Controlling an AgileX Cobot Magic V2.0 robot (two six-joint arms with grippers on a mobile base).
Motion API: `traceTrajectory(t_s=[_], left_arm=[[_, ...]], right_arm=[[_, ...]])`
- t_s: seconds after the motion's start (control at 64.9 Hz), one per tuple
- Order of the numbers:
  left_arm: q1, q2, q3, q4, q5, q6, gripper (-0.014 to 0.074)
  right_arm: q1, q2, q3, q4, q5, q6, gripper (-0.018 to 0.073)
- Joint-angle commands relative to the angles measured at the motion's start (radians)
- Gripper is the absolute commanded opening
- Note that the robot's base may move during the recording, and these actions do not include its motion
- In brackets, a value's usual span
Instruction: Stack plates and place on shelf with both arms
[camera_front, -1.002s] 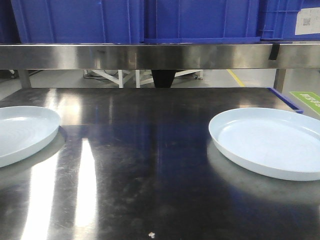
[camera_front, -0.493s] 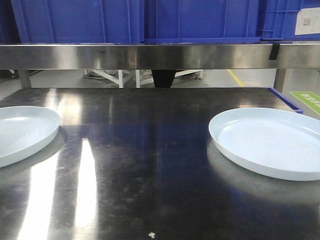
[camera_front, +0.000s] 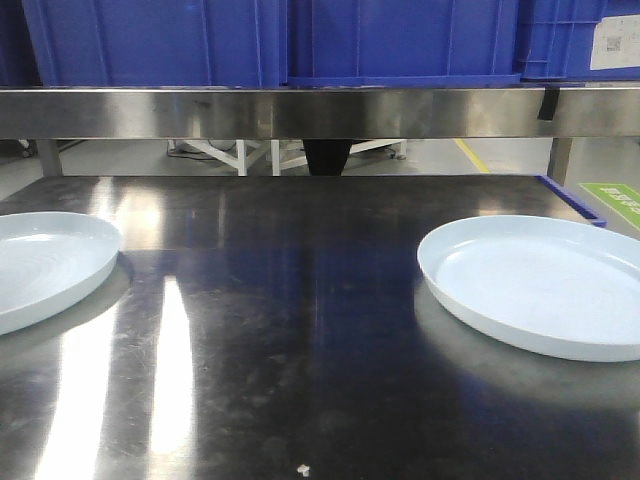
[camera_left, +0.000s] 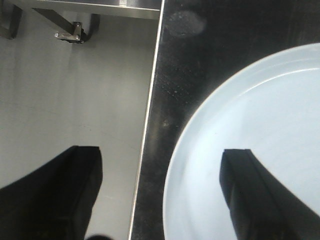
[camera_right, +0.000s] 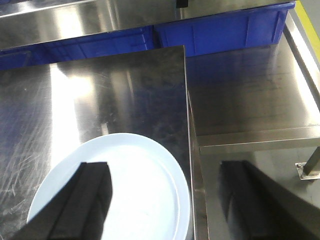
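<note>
Jaws spread wide on both sides of the steel table (camera_front: 300, 350)!

The left plate (camera_front: 45, 262) lies flat near the table's left edge. The right plate (camera_front: 540, 280) lies flat right by its right edge, well apart from the first. The left gripper (camera_left: 160, 155) hangs open across the table's left edge, one finger above the plate, the other out past the edge. The right gripper (camera_right: 165, 165) does the same at the table's right edge, fingers parted and gripping nothing.
</note>
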Motion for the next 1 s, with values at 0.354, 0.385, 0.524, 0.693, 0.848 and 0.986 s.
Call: traceTrajectory(t_s=[0.354, 0.385, 0.524, 0.693, 0.848, 0.986], left_arm=[[0.002, 0.01, -0.031, 0.007, -0.023, -0.01, 0.0526], [0.002, 0.015, -0.031, 0.007, -0.019, -0.01, 0.0526], [0.002, 0.026, -0.031, 0.007, -0.013, -0.01, 0.0521], [0.002, 0.026, -0.031, 0.007, -0.013, -0.01, 0.0361], [0.002, 0.026, -0.031, 0.007, -0.013, -0.01, 0.0072], [0.002, 0.026, -0.031, 0.004, -0.013, -0.01, 0.0095]], right_arm=[[-0.005, -0.002, -0.041, -0.003, -0.073, -0.004, 0.0557], [-0.005, -0.002, -0.041, -0.003, -0.073, -0.004, 0.0557], [-0.005, -0.002, -0.041, -0.003, -0.073, -0.004, 0.0557], [-0.005, -0.002, -0.041, -0.003, -0.073, -0.004, 0.0557], [-0.005, -0.002, -0.041, -0.003, -0.073, -0.004, 0.0557], [-0.005, -0.002, -0.041, -0.003, -0.073, -0.004, 0.0557]])
